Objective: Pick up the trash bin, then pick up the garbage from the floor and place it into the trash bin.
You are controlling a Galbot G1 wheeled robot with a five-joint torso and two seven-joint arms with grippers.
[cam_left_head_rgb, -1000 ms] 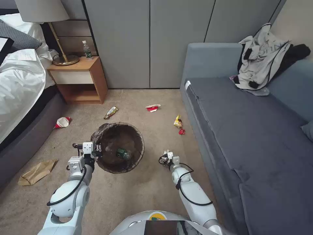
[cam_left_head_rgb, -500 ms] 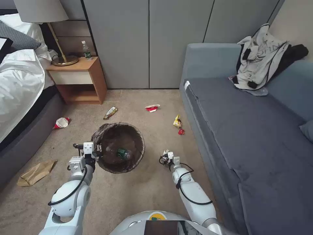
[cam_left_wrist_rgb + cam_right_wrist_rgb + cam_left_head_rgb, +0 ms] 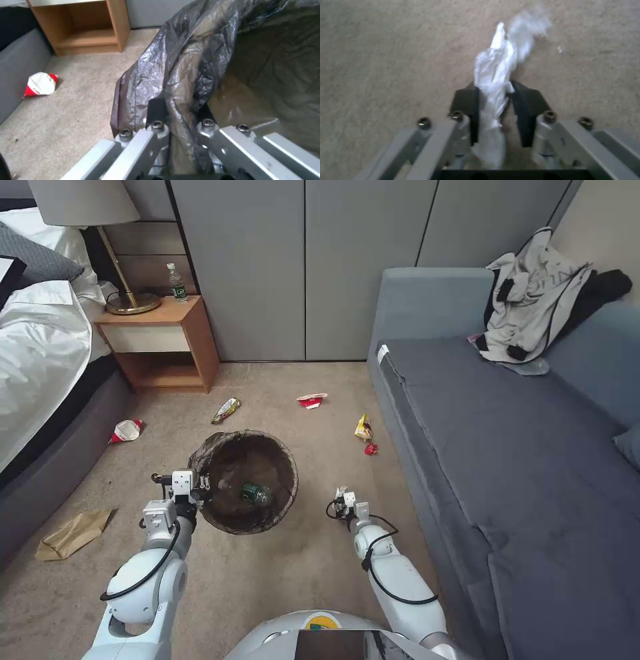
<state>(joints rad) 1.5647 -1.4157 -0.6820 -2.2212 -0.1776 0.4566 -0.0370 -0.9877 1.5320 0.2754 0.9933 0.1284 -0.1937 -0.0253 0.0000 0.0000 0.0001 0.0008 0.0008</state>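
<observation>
A: What does the right claw (image 3: pixel 493 100) have?
B: It is pinched on a white tissue (image 3: pixel 496 67), whose long axis runs straight out between the pads.
A: And the trash bin (image 3: pixel 248 483)?
B: To its left, rim clamped by the left claw (image 3: pixel 180 117), bottle (image 3: pixel 255 493) inside.

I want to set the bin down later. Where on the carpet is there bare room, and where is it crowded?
Bare: the floor between the trash bin and the robot's base. Crowded: beside the sofa, yellow wrapper; near the bed, crushed cup and paper bag.
</observation>
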